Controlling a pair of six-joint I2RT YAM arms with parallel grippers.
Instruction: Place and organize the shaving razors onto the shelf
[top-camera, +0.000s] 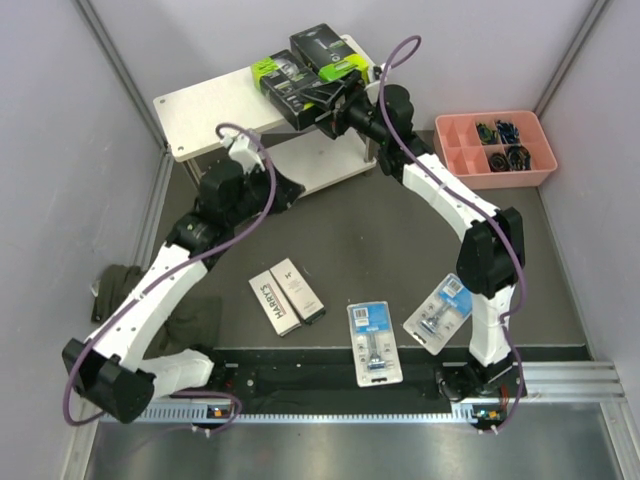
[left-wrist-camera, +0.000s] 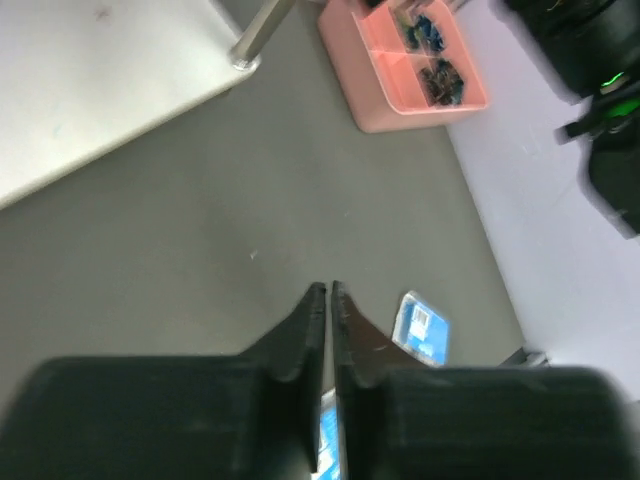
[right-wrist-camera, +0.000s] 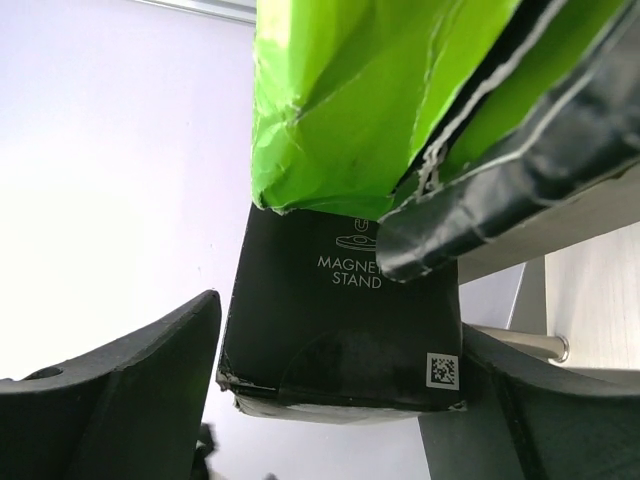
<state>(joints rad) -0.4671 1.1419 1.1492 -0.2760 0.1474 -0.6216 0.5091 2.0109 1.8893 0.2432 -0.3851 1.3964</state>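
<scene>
The shelf (top-camera: 215, 105) stands at the back left. Two black and lime-green razor packs (top-camera: 325, 50) (top-camera: 288, 85) lie on its top board at the right end. My right gripper (top-camera: 337, 107) is open at that end. Its fingers straddle the end of a black pack (right-wrist-camera: 340, 300), with a gap on the left side, and a green pack (right-wrist-camera: 360, 100) lies over it. Two white Harry's boxes (top-camera: 285, 297) and two blue blister packs (top-camera: 372, 342) (top-camera: 440, 310) lie on the table. My left gripper (top-camera: 295, 190) (left-wrist-camera: 328, 292) is shut and empty above the table.
A pink compartment tray (top-camera: 472, 165) with small dark items sits at the back right, also in the left wrist view (left-wrist-camera: 370, 90). A dark cloth (top-camera: 115, 280) lies at the left. The shelf's lower board (left-wrist-camera: 90, 80) and a post (left-wrist-camera: 255, 40) are near the left gripper.
</scene>
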